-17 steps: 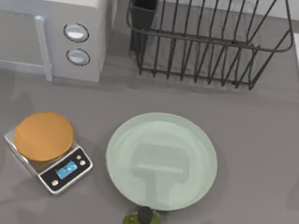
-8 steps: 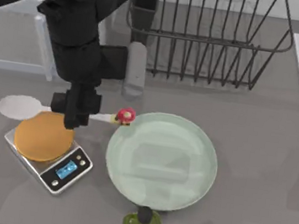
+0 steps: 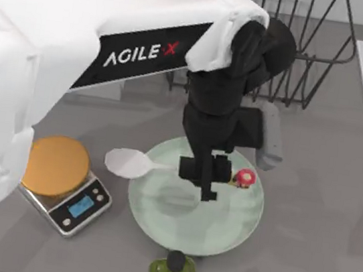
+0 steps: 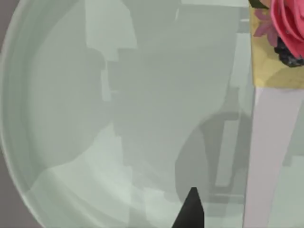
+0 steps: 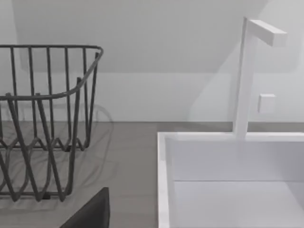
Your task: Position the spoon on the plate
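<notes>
The spoon [image 3: 157, 166] is white, with a broad oval bowl, a slim handle and a pinkish-red flower decoration on its yellow end. It lies level above the plate [image 3: 158, 207], with the bowl past the plate's left rim and the flower over its right part. The plate is large, round, shallow, glossy and pale mint-green, and sits on the table.

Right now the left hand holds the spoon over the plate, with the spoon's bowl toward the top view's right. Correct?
Not quite. The left hand holds the spoon over the plate, but in the top view the bowl points left, past the plate's rim; the flower-decorated handle end is on the right.
</notes>
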You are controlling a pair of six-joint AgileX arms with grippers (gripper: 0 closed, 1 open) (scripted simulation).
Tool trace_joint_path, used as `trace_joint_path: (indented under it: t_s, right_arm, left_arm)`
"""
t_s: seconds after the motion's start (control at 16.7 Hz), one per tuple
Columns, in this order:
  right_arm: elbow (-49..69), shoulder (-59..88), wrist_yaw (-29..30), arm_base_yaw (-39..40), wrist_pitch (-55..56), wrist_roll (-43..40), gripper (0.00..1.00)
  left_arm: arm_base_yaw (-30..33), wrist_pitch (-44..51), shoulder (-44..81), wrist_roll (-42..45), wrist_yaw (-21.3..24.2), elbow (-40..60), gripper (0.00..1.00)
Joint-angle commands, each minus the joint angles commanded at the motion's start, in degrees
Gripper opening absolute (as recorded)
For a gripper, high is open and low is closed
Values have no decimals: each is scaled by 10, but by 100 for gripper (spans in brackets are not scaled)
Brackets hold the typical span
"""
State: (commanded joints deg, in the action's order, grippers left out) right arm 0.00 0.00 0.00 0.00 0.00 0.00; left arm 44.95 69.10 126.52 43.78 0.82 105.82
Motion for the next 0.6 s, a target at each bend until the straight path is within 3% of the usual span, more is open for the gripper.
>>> trace_joint_path:
  t_s: [0.6]
  right_arm:
    - [0, 0, 0, 0, 0, 0, 100]
  left_arm:
    - [3, -23, 4, -6, -10, 7, 0]
